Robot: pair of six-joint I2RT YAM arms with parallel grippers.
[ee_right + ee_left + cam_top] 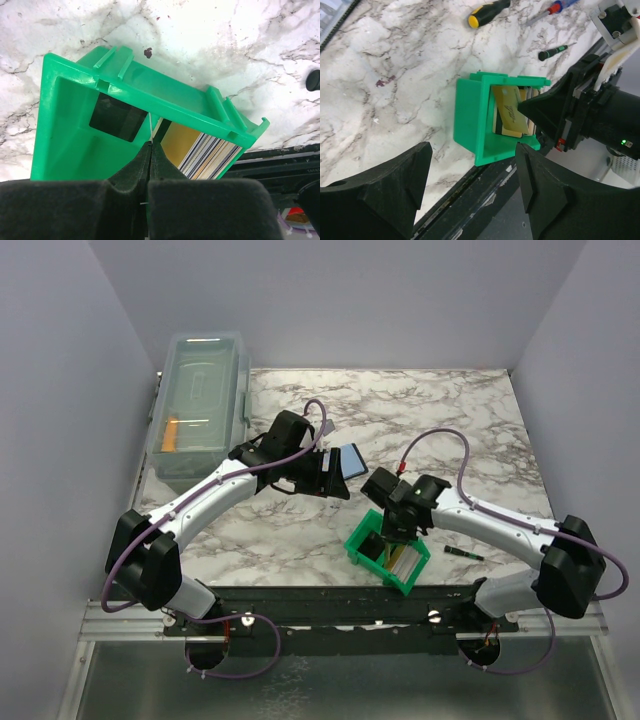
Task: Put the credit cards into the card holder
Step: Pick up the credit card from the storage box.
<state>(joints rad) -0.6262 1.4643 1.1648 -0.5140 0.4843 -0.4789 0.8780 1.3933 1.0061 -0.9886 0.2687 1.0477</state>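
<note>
On marble table (440,410) — pale walls (350,300), green bin (365,545), perhaps scuffed

Green bin (385,550) near counter's (470,430) front edge; small green-handled screwdriver (462,554) just right of bin; clear lidded box (200,405) far back-left.

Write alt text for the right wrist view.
The right gripper, fingers pressed together on the thin edge of a card, reaches into a green bin on a marble table. A stack of cards stands on edge against the bin's right wall.
</note>
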